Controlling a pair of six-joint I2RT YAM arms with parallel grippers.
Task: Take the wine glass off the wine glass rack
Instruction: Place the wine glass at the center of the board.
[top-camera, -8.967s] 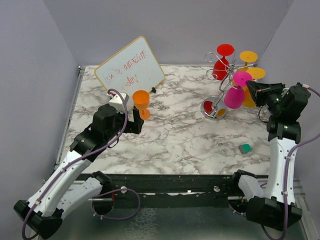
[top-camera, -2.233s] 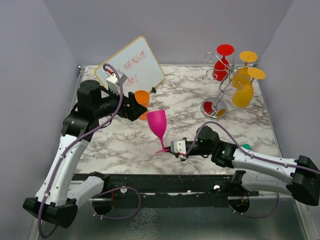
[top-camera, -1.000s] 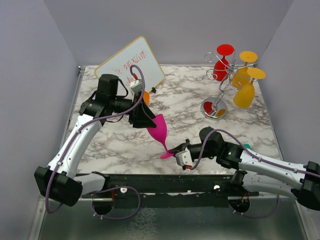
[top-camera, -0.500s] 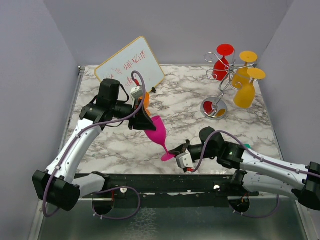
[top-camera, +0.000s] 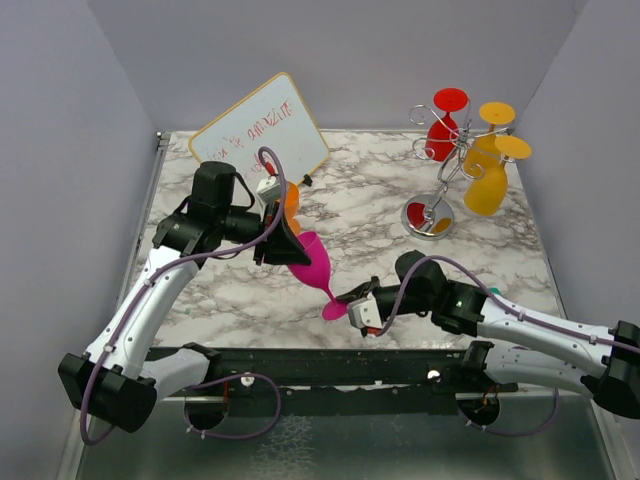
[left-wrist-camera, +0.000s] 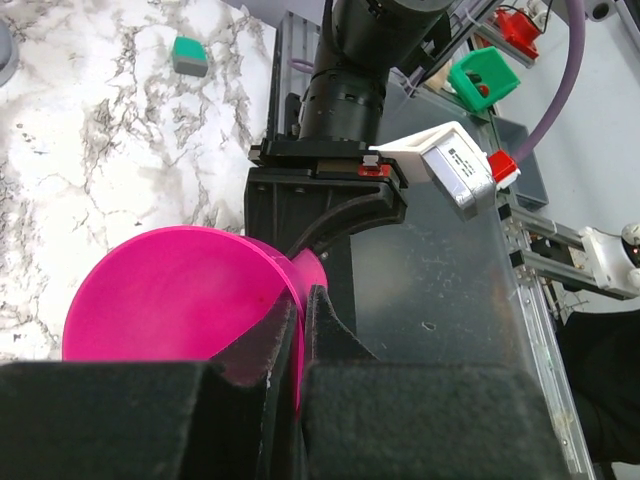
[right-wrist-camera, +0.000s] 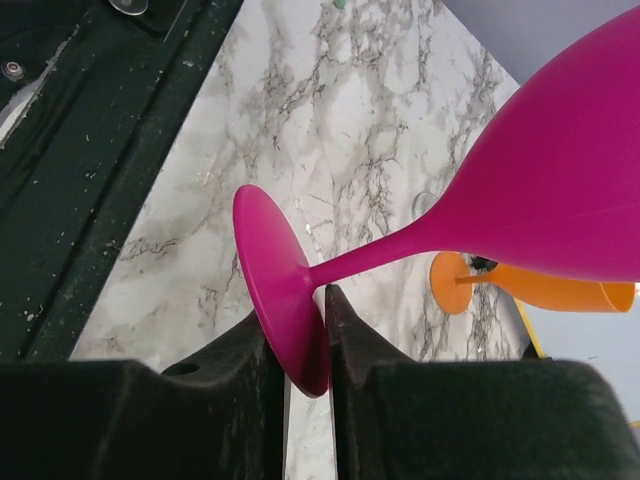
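The pink wine glass (top-camera: 315, 262) hangs tilted over the front middle of the table, far from the wine glass rack (top-camera: 443, 170) at the back right. My left gripper (top-camera: 288, 248) is shut on the rim of its bowl (left-wrist-camera: 170, 300), one finger inside and one outside. My right gripper (top-camera: 350, 303) brackets the round foot (right-wrist-camera: 275, 290). Its jaws stand slightly parted, and the foot sits slanted in the gap against the right finger (right-wrist-camera: 345, 330). The stem runs up and left to the bowl (right-wrist-camera: 560, 180).
The rack carries a red glass (top-camera: 441, 125) and yellow glasses (top-camera: 487, 182) over its mirrored base (top-camera: 428, 216). An orange glass (top-camera: 290, 198) lies just behind my left gripper. A whiteboard (top-camera: 262, 135) leans at the back left. A small green block (left-wrist-camera: 190, 55) lies at the front right.
My left gripper has closed on the pink glass's rim. My right jaws have loosened around the foot. The glass has moved from the rack to over the front middle of the table.
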